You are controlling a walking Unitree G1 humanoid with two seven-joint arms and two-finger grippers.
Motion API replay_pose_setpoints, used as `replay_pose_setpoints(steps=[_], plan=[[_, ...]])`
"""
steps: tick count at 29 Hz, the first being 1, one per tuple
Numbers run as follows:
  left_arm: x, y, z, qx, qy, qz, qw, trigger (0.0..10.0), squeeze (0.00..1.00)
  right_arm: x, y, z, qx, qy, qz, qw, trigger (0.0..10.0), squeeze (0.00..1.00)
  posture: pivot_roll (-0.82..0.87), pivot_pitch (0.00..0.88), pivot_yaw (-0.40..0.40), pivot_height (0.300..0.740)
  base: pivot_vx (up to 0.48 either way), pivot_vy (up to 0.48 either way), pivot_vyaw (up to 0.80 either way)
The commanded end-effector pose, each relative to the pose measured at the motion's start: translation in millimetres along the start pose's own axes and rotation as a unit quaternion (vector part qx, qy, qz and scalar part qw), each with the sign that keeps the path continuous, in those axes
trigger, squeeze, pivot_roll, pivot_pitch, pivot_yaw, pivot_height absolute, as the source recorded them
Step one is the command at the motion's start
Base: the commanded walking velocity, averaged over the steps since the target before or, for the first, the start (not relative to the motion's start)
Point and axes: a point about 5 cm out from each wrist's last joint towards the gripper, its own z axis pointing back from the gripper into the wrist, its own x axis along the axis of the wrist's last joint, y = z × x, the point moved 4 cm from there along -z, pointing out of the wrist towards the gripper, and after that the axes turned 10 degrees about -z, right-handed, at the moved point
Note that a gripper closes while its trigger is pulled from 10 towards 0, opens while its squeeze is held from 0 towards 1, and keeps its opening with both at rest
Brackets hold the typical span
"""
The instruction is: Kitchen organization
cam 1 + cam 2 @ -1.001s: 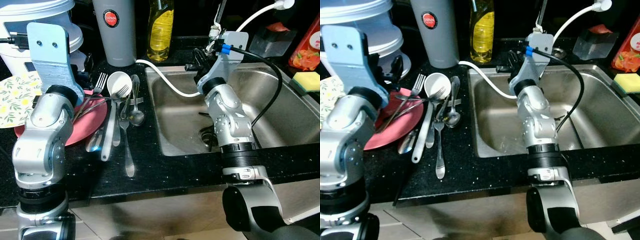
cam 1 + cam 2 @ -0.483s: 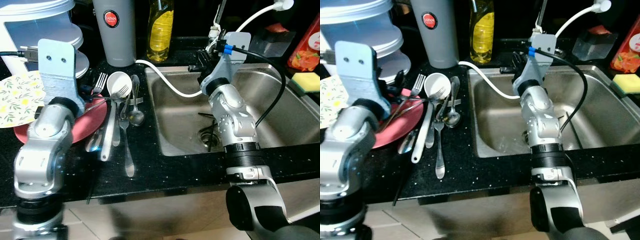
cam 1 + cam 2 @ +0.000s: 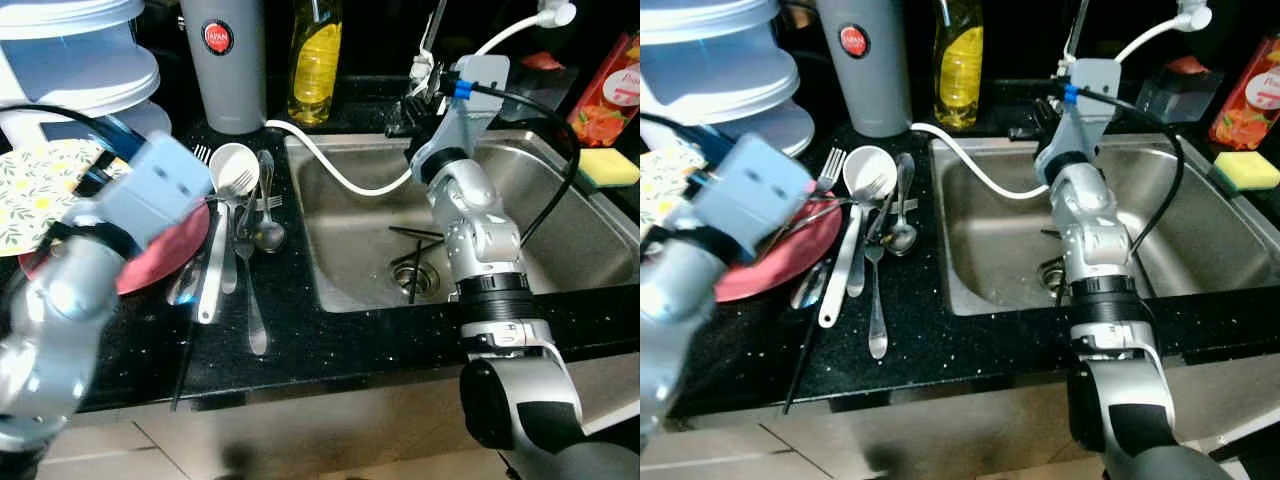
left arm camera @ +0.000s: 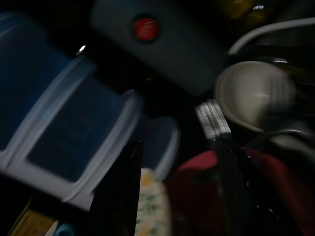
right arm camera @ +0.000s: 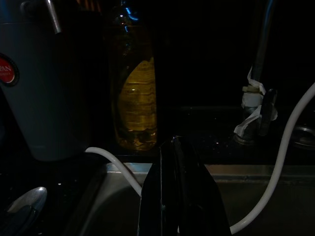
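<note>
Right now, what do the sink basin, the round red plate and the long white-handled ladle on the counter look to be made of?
The sink basin looks like brushed stainless steel: grey, dull sheen, soft reflections. The round red plate seems plastic or melamine, going by its flat matte colour, though glazed ceramic cannot be ruled out. The white-handled ladle appears to be plastic or ceramic: opaque, smooth white bowl, unlike the shiny metal spoons beside it.

A black speckled stone bench (image 3: 330,345) runs around a stainless steel sink (image 3: 560,215) set into it, with pale cabinet fronts (image 3: 330,425) below its front edge. The area behind the bench lies in deep shadow, while light falls brightly across the steel basin.
</note>
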Motion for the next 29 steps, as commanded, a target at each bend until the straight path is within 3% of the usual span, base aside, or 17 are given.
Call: replay_pose_setpoints(steps=[1, 4, 11, 16, 23, 29], plan=[[1.5, -5.0, 3.3, -0.009, -0.003, -0.03, 1.0, 10.0, 0.0, -5.0, -3.5, 1.6, -0.007, 0.006, -0.001, 1.0, 10.0, 0.0, 0.19, 0.0, -0.041, 0.74, 0.0, 0.0, 0.0], [-5.9, -12.5, 4.7, -0.01, 0.022, -0.061, 0.998, 10.0, 0.0, -6.7, -1.8, 1.6, -0.005, 0.008, -0.002, 1.0, 10.0, 0.0, 0.2, 0.0, -0.039, 0.74, 0.0, 0.0, 0.0], [-22.0, -18.7, 5.2, 0.019, 0.089, -0.061, 0.994, 10.0, 0.0, -9.0, -0.9, 1.5, -0.003, 0.012, -0.002, 1.0, 10.0, 0.0, 0.19, 0.0, -0.039, 0.74, 0.0, 0.0, 0.0], [-22.6, -25.8, 6.1, 0.033, 0.102, -0.095, 0.99, 10.0, 0.0, -8.5, -0.4, 1.7, -0.001, 0.011, -0.001, 1.0, 10.0, 0.0, 0.19, 0.0, -0.04, 0.74, 0.0, 0.0, 0.0], [-30.5, -24.7, 5.5, 0.052, 0.139, -0.07, 0.986, 10.0, 0.0, -9.4, 0.3, 1.7, -0.001, 0.012, -0.002, 1.0, 10.0, 0.0, 0.19, 0.0, -0.039, 0.74, 0.0, 0.0, 0.0], [-36.3, -12.7, 5.4, 0.08, 0.157, -0.093, 0.98, 10.0, 0.0, -10.3, 1.2, 1.7, 0.001, 0.013, -0.004, 1.0, 10.0, 0.0, 0.2, 0.0, -0.039, 0.74, 0.0, 0.0, 0.0]])
